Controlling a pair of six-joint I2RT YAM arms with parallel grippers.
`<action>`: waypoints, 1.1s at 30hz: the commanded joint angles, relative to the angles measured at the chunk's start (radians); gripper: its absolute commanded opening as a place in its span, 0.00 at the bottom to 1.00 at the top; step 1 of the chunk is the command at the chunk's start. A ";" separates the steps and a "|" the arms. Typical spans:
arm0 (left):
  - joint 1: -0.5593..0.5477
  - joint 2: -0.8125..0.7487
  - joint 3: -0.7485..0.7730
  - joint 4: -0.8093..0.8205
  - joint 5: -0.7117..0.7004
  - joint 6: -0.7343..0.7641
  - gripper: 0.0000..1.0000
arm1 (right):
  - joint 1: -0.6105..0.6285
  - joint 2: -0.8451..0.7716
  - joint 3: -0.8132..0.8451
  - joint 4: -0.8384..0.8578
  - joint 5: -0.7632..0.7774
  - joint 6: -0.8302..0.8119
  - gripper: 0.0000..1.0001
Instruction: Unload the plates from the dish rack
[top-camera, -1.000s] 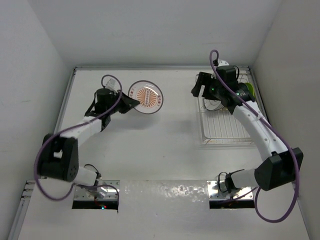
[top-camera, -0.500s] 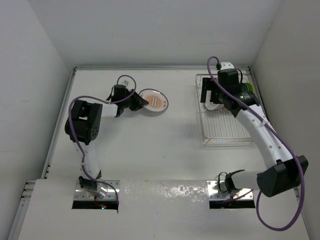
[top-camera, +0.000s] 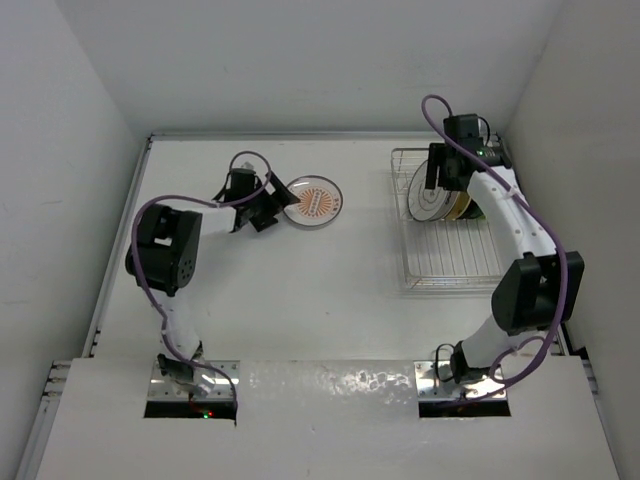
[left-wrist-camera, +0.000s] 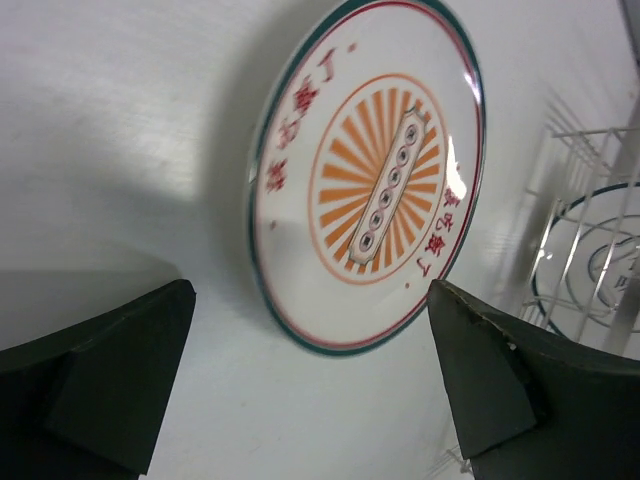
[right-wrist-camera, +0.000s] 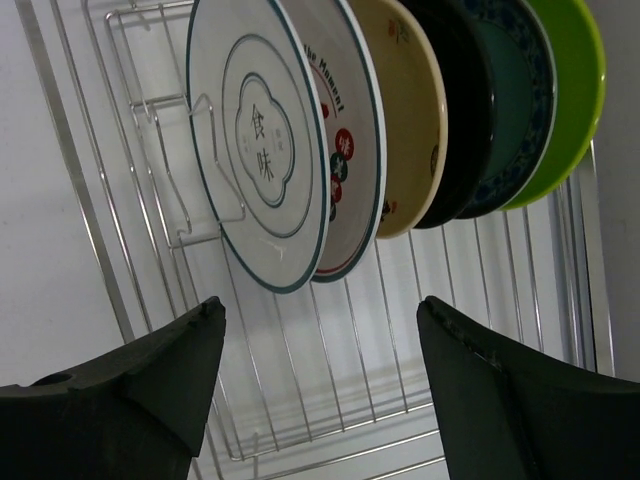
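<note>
Left fingers (left-wrist-camera: 100, 380) stand spread wide and grip nothing; their two dark tips frame the lower corners of the left wrist view, clear of the sunburst plate (left-wrist-camera: 370, 180) ahead of them. That plate, white with an orange rayed centre, red characters and a green and red rim, lies flat on the white tabletop (left-wrist-camera: 120, 120), and from above it sits just beside the left fingers at the far left-centre of the tabletop, well apart from the dish rack (top-camera: 450, 260). Right fingers (right-wrist-camera: 120, 400) are also parted wide and hold nothing, hovering over the rack's far end with the row of standing plates in front of them. Six plates stand on edge in the silver wire rack, close together and leaning slightly. Nearest the camera's left is a white plate with a teal rim (right-wrist-camera: 260, 150) and characters in its middle. Next comes a white plate with a red rim (right-wrist-camera: 345, 150) and small coloured motifs, then a tan plate (right-wrist-camera: 410, 120), a black plate (right-wrist-camera: 465, 100), a dark teal plate (right-wrist-camera: 515, 100) with a patterned blue border, and a lime green plate (right-wrist-camera: 570, 90) at the far end. In the top view the near half of the rack shows only bare wire.
</note>
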 joint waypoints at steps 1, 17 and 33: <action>-0.001 -0.097 -0.075 -0.123 -0.113 0.024 1.00 | 0.001 0.012 0.087 -0.003 0.038 -0.029 0.74; -0.012 -1.041 -0.300 -0.613 -0.472 0.246 1.00 | 0.000 0.119 0.161 0.041 0.048 -0.079 0.54; -0.012 -1.289 -0.284 -0.746 -0.486 0.456 1.00 | -0.008 0.250 0.173 0.086 0.095 -0.122 0.40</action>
